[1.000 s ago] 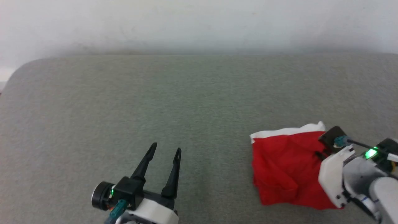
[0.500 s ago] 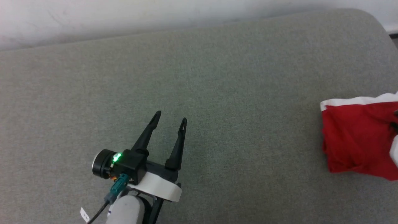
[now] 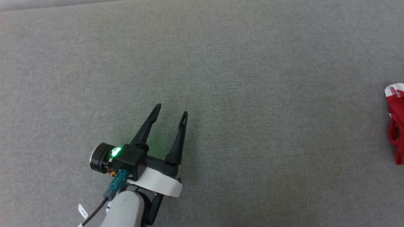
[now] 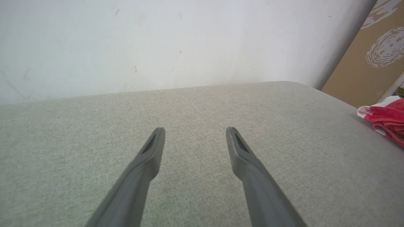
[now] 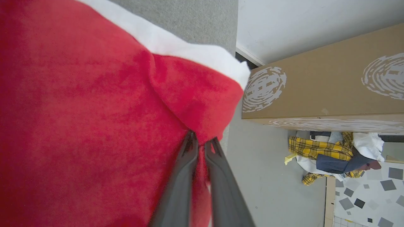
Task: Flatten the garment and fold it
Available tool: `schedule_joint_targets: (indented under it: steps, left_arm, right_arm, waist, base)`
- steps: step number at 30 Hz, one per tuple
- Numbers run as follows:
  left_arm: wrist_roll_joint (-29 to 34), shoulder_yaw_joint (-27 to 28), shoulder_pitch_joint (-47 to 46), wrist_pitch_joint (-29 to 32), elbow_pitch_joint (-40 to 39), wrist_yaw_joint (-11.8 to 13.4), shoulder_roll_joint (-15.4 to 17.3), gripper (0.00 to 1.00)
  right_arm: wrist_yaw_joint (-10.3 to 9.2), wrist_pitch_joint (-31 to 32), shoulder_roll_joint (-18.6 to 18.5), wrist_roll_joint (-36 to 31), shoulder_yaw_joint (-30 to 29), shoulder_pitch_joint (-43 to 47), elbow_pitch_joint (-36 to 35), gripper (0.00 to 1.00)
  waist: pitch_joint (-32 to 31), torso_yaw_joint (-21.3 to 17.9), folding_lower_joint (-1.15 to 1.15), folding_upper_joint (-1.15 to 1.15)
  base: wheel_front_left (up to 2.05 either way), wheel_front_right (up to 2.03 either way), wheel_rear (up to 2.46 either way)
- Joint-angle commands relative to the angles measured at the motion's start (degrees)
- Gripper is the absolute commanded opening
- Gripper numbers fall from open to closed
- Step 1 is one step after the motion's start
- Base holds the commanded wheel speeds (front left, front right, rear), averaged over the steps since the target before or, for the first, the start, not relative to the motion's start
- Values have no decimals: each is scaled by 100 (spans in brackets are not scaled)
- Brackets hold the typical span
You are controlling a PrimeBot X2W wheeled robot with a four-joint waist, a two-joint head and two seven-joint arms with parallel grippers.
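Far right on grey surface [image 3: 221, 63], garment [image 3: 397, 126] pinched, seemingly near its hem, by right gripper [image 5: 202, 138], left gripper [image 3: 171, 109] spread, well apart.

garment [image 3: 398, 126] cut off at right edge

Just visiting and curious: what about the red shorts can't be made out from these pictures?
- Head view: shorts cut off by the right edge.
- Left wrist view: cut by the right edge, far and small.
- Right wrist view: right end effector pinches them so close that their outline runs off-frame.
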Motion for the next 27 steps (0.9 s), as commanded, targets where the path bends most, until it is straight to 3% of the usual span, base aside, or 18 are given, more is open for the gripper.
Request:
schedule_joint_targets:
  steps: [1, 2, 3, 4, 11, 18, 27]
  left_arm:
    - [19, 20, -109, -28, 11, -36, 21, 100]
    - [14, 25, -103, -28, 21, -38, 18, 100]
    - [9, 32, -91, -28, 32, -39, 14, 100]
    - [3, 39, -74, -28, 45, -39, 10, 100]
    - [-67, 141, 186, -28, 123, 13, -21, 100]
    - [-210, 444, 643, -28, 115, 222, -43, 100]
    - [-196, 816, 1071, -28, 51, 469, -52, 100]
  right_arm:
    - [-13, -57, 63, -58, -73, -108, 81, 0]
    - [-13, -108, 93, -99, -123, -119, 141, 0]
    - [-13, -162, 114, -151, -163, -133, 183, 36]
    - [-13, -189, 139, -195, -195, -147, 226, 100]
    - [-13, -388, 323, -311, -289, -348, 133, 100]
    - [-13, -627, 666, 71, -321, -548, -761, 100]
    - [-13, -1072, 1852, 449, -929, 129, -2310, 100]
  waist:
    - [-7, 60, 0, 0]
    - [-42, 66, 0, 0]
    - [-83, 67, 0, 0]
    - [-133, 64, 0, 0]
    - [-778, -13, 0, 0]
    - [-1658, -19, 0, 0]
    - [-2270, 211, 0, 0]
  base:
    - [0, 0, 0]
    - [0, 0, 0]
    - [0, 0, 0]
    - [0, 0, 0]
    - [0, 0, 0]
    - [0, 0, 0]
    - [0, 0, 0]
